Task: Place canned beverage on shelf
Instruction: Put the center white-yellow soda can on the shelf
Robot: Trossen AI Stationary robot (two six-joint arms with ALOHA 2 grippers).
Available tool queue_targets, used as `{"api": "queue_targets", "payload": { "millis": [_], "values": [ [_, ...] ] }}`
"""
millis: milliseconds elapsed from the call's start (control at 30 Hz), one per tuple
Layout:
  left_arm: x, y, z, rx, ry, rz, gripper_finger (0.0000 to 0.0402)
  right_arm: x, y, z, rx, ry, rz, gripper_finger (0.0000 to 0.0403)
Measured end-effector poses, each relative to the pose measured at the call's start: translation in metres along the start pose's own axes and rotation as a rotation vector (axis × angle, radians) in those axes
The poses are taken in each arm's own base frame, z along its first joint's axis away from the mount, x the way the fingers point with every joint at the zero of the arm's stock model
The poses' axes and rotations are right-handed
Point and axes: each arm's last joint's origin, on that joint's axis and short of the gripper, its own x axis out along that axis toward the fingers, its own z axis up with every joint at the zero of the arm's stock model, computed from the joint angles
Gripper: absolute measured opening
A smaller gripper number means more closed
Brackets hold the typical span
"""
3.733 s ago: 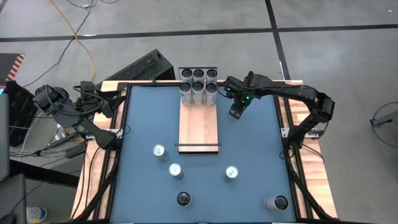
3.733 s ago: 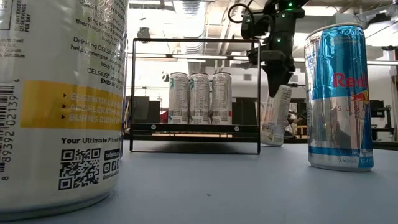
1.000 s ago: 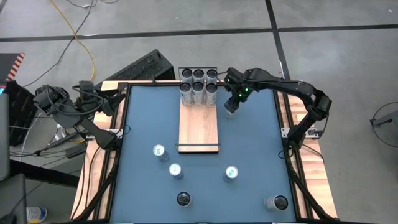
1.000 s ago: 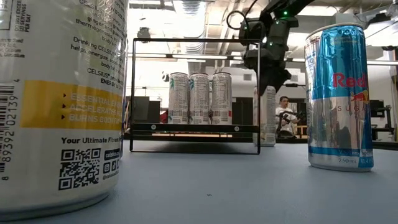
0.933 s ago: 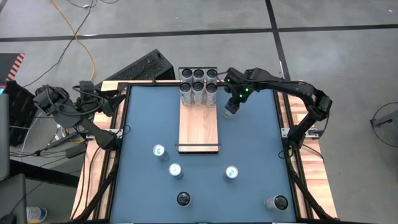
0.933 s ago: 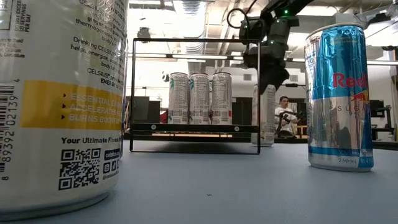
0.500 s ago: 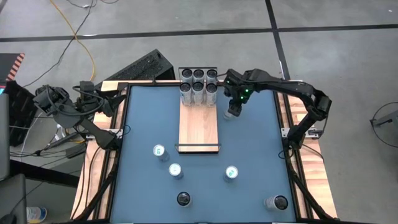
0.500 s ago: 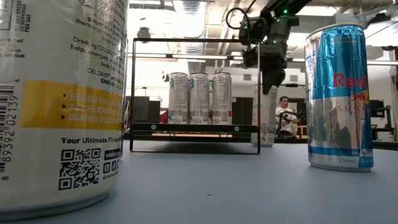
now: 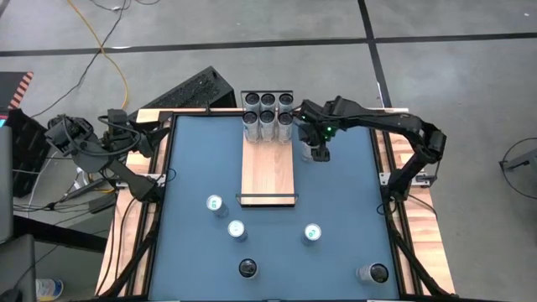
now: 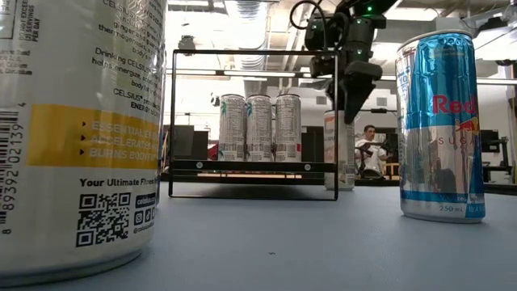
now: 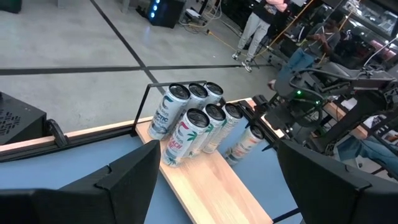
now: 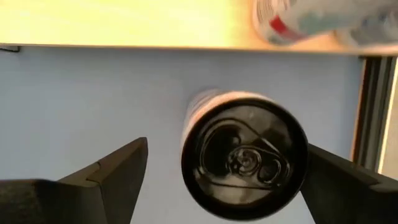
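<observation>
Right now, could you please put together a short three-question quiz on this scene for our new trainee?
1. True or false: six cans stand in two rows of three at the far end of the shelf.
2. Where does the can under the right gripper stand?
A. on the shelf board
B. on the blue table beside the shelf
C. lifted in the air
3. Fill in: the right gripper's fingers are ____ on either side of that can, not touching it.

Key
1. True; see the six cans.
2. B; the right wrist view shows it upright on the blue surface, next to the wood edge.
3. Open.
</observation>
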Motion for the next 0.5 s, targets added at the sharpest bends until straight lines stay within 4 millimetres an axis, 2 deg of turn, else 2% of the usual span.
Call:
{"api": "queue_targets", "payload": {
  "millis": [167, 500],
  "values": [
    [0.0000, 0.0000, 0.0000, -0.014, 0.000, 0.000, 0.0309, -0.0001, -0.0021, 0.0041, -0.087, -0.042, -0.023, 0.0367],
    [0.0000, 0.0008, -0.0002, -0.005, -0.001, 0.004, 0.0309, 0.0015, -0.0040, 0.0037, -0.302, -0.014, -0.058, 0.0366]
  ]
}}
